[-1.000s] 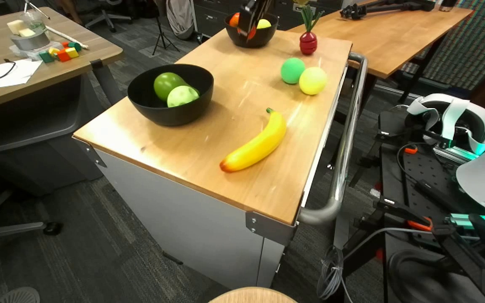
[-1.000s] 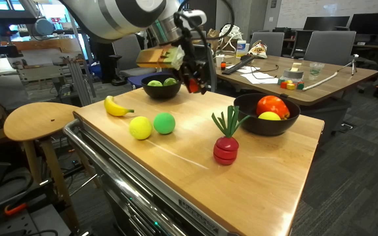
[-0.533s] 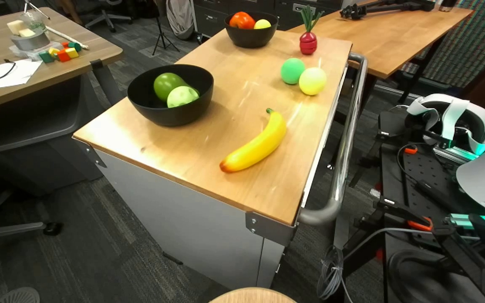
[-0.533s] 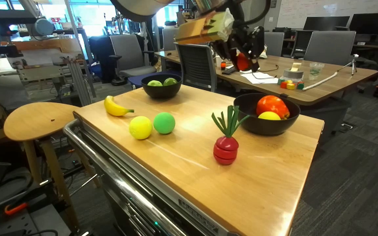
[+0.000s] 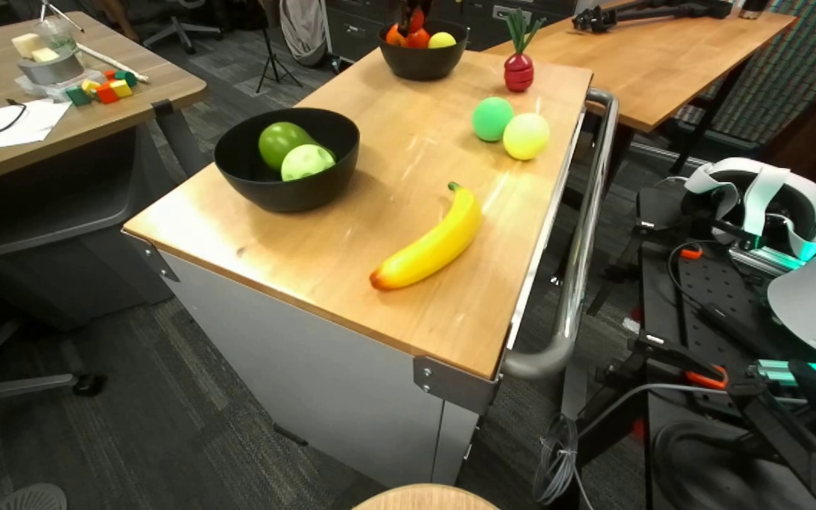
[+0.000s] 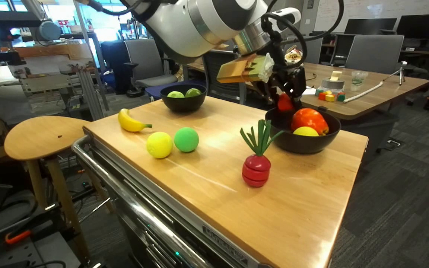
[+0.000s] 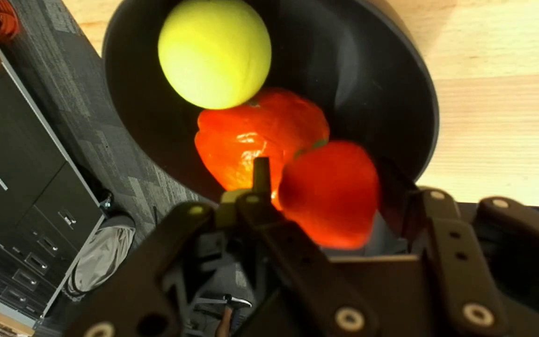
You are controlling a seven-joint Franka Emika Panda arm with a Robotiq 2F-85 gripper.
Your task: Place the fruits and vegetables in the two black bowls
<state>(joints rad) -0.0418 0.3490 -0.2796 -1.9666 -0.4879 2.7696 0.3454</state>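
Observation:
Over the black bowl (image 6: 304,145) beside the radish (image 6: 256,171), my gripper (image 7: 328,180) points down. A red fruit (image 7: 332,194), slightly blurred, is between its spread fingers; a thin gap shows between it and the left finger (image 7: 261,175). Inside that bowl lie a lumpy orange-red vegetable (image 7: 260,126) and a yellow round fruit (image 7: 215,51). A dark green piece (image 5: 282,144) and a pale green one (image 5: 307,162) fill part of the nearer black bowl (image 5: 287,198). The banana (image 5: 429,244), a yellow ball (image 5: 526,136) and a green ball (image 5: 492,119) rest on the tabletop.
A metal rail (image 6: 132,201) runs along one side of the wooden tabletop (image 6: 214,178). A round stool (image 6: 47,136) stands near the banana's end. Another table (image 6: 371,82) with paper, tape and small blocks is behind.
My gripper has carried the red fruit from mid-table to the bowl by the radish, rising first and then coming down over it. The jaws have now widened a little.

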